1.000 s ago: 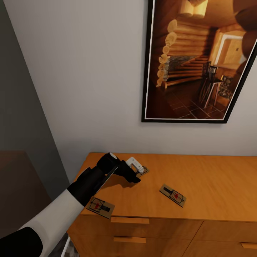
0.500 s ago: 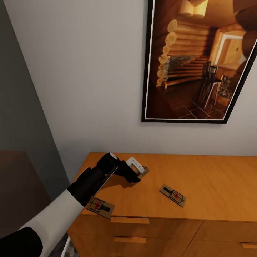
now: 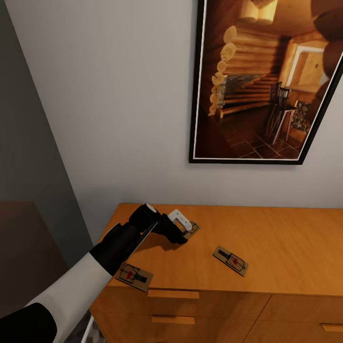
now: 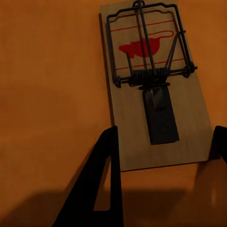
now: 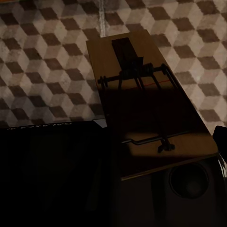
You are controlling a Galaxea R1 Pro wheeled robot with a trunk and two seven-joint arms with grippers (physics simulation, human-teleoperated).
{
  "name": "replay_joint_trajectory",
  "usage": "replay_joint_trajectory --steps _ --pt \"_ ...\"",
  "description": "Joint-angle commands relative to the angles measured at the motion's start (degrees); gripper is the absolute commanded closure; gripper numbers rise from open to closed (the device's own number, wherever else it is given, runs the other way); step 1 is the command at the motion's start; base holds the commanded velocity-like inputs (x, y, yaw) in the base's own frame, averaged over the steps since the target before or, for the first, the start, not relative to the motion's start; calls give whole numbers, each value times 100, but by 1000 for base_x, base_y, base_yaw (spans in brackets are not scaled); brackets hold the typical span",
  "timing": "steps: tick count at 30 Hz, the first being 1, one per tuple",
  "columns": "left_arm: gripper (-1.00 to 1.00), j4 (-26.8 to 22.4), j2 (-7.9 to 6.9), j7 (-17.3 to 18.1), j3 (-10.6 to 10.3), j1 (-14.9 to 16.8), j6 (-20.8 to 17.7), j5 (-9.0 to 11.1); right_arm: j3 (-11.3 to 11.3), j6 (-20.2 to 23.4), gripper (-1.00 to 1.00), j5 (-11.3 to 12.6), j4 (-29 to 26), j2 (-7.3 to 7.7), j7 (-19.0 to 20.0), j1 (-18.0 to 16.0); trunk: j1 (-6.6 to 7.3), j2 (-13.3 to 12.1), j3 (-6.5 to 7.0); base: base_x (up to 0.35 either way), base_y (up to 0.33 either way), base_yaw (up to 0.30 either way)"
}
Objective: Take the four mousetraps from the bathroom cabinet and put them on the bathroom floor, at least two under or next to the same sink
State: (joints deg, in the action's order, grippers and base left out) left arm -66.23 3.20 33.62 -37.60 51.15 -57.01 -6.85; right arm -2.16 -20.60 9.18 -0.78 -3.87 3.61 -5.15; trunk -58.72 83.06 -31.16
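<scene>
Three mousetraps lie on the orange-brown cabinet [image 3: 286,247]. One mousetrap [image 3: 136,277] sits at the front left edge, and another [image 3: 231,260] lies mid-top. My left gripper [image 3: 183,232] is down on the third mousetrap [image 4: 151,94] at the back left. Its fingers [image 4: 106,179] press both long sides of the board's near end, and the board rests flat on the wood. In the right wrist view a fourth mousetrap [image 5: 142,94] hangs above the cube-patterned bathroom floor [image 5: 47,56]. My right gripper [image 5: 165,156] is shut on it, with one finger [image 5: 221,142] showing at its side.
A large framed picture of a log cabin room [image 3: 267,81] hangs on the white wall above the cabinet. A grey panel [image 3: 28,143] stands to the cabinet's left. Drawer handles [image 3: 173,294] line the front. A dark shape [image 5: 47,175] covers part of the floor under the right arm.
</scene>
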Motion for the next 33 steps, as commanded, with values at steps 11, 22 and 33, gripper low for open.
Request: replay_joint_trajectory --steps 11,22,33 --pt "100 -220 -4 56 35 0 -40 -36 -22 -26 100 75 7 0 43 -4 0 2 -7 0 0 0" --pt "100 -821 -4 48 75 0 -77 -36 -22 -31 100 75 7 0 43 -4 0 2 -7 0 0 0" --pt "100 -1200 -29 43 86 0 -83 -36 -22 -32 100 75 1 4 30 -4 0 2 -7 0 0 0"
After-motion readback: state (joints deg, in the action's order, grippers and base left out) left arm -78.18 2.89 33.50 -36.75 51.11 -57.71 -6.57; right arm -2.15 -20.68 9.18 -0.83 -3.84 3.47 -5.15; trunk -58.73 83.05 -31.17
